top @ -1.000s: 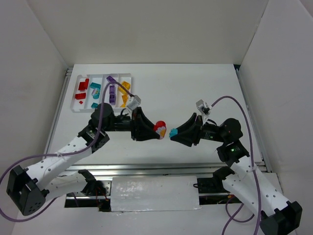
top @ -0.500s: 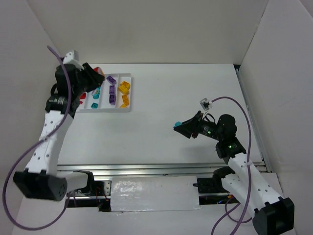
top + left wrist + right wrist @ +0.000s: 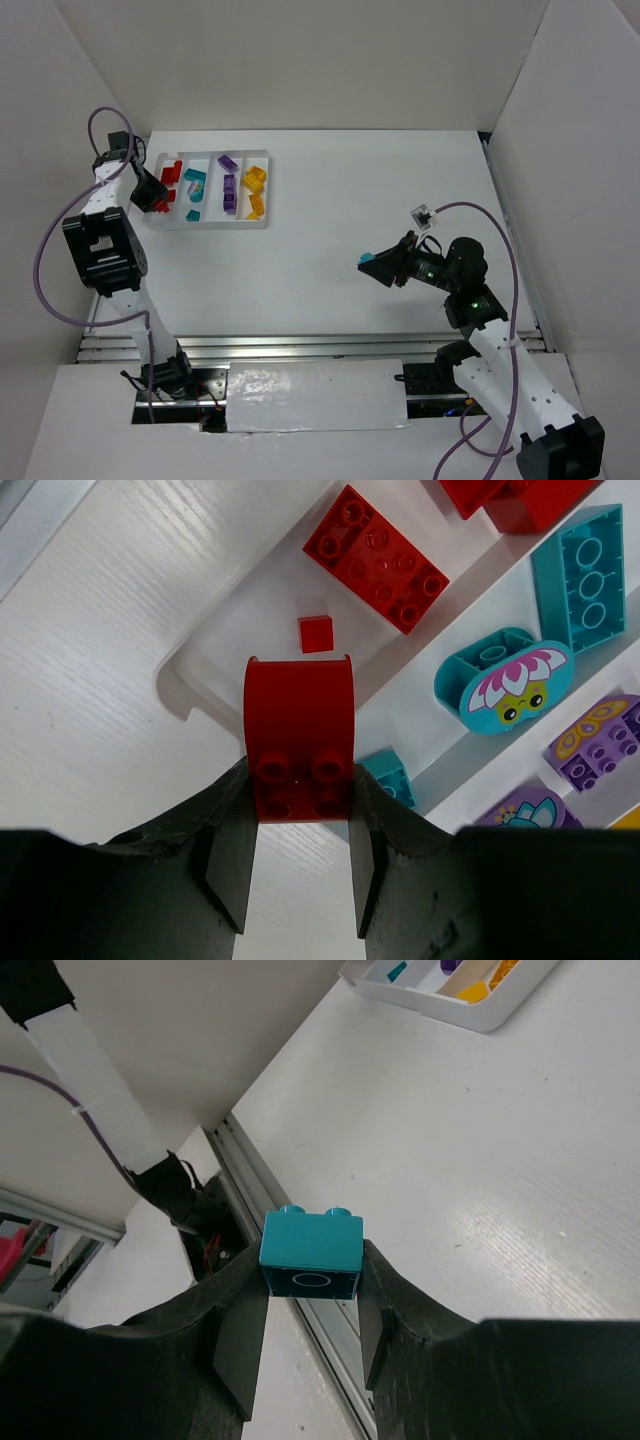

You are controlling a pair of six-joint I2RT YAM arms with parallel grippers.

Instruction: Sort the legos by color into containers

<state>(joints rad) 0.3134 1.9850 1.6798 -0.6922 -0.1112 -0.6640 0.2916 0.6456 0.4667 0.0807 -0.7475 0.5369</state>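
Observation:
My left gripper (image 3: 157,199) (image 3: 300,790) is shut on a red brick (image 3: 299,735) with a rounded end, held over the near left corner of the white tray (image 3: 264,190), above its red compartment. My right gripper (image 3: 372,263) (image 3: 311,1265) is shut on a teal brick (image 3: 311,1251) and holds it above the table at the right of centre. In the tray (image 3: 205,685) lie red bricks (image 3: 377,558), teal bricks (image 3: 585,575), a teal flower-face brick (image 3: 505,683), purple bricks (image 3: 592,742) and yellow bricks (image 3: 254,180), each colour in its own compartment.
White walls enclose the table on the left, back and right. A metal rail (image 3: 310,345) runs along the near edge, and shows in the right wrist view (image 3: 260,1170). Purple cables loop from both arms.
My left arm swung from the table's middle to the tray's left end, carrying the red brick. My right gripper drew back slightly to the right with the teal brick.

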